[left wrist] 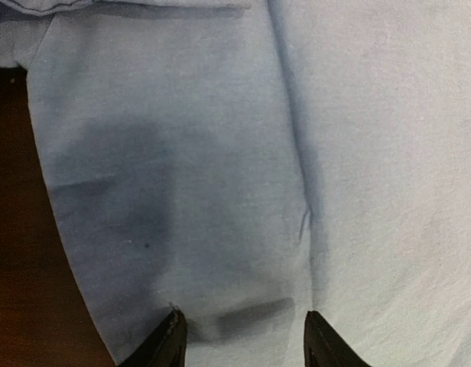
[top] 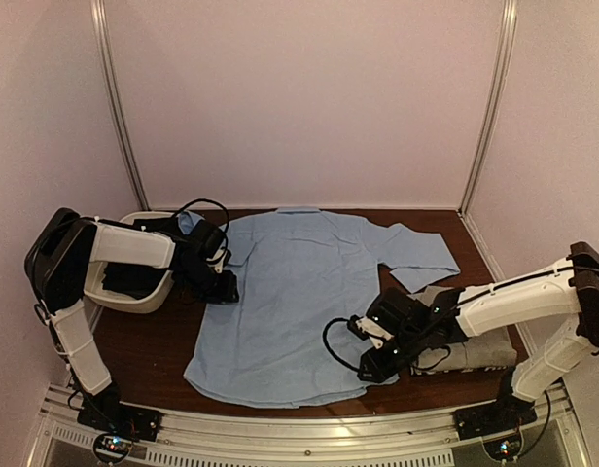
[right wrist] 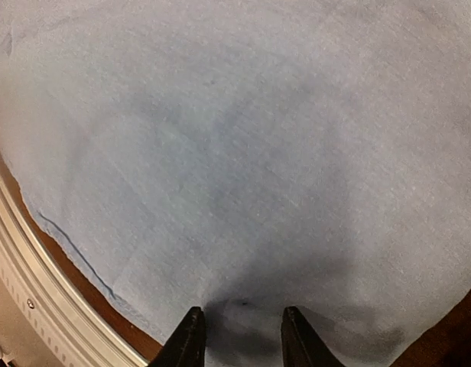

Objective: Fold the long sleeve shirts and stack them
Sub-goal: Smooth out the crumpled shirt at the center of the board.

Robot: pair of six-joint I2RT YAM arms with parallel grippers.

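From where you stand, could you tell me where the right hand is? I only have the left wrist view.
Observer: The right hand is over the near right hem of the blue shirt, fingers apart.
Operator: Thank you. Is the other shirt nearby?
Observer: Yes, the grey shirt lies folded just right of the blue one, partly hidden by the right arm.
Operator: And what is to the left of my left hand?
Observer: A white bin at the table's left edge.
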